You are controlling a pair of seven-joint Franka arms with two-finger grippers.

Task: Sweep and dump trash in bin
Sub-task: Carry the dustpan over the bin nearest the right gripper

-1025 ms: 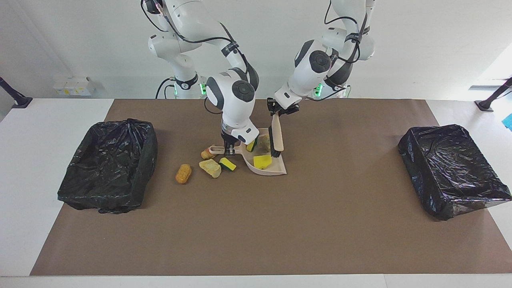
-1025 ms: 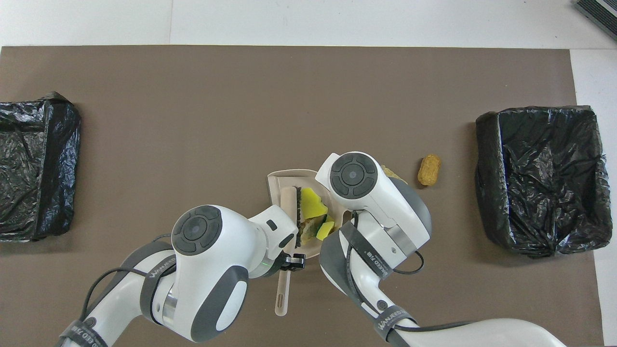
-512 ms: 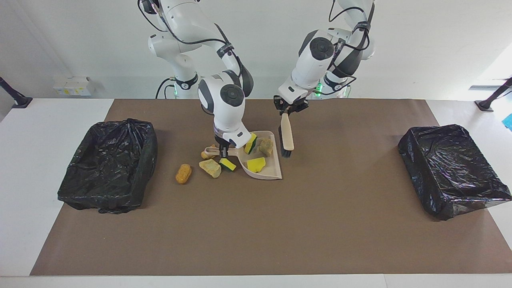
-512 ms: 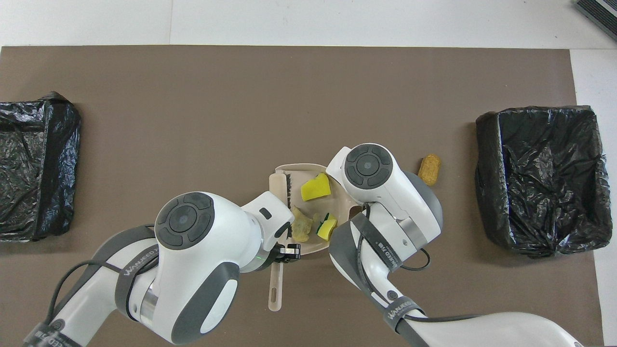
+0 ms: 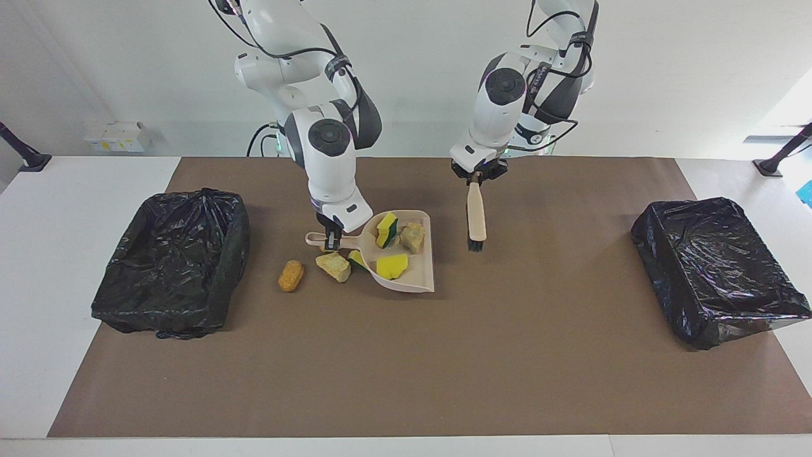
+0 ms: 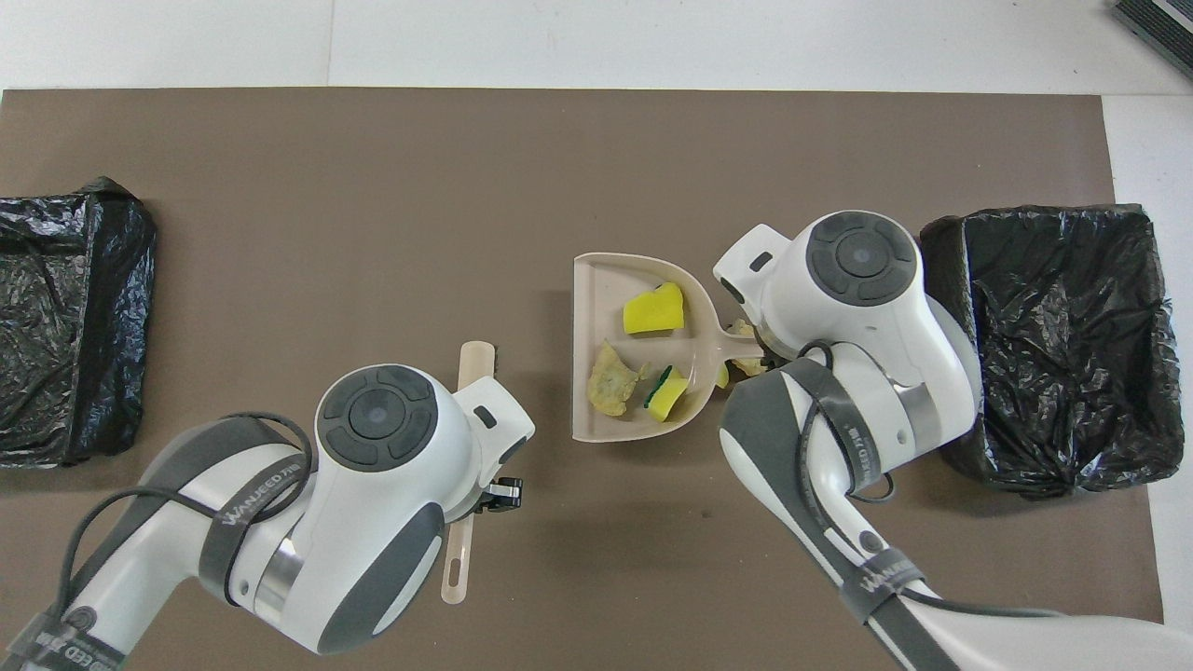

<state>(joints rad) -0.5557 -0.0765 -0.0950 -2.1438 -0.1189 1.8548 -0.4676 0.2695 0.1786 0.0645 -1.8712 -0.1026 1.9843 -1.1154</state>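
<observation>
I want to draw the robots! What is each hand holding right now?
Left gripper: shut on the beige-handled, black-bristled brush.
Right gripper: shut on the handle of the beige plastic dustpan.

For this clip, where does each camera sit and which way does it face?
Facing view: high across the table, looking at the robots; both arms show in part, cut off at the top edge, right end effector on the dustpan handle, left end effector holding the brush.
Overhead view: above the robots' end, looking steeply down; only forearms and wrists show.
Shared: dustpan, brush, both black bins, mirrored half a turn.
</observation>
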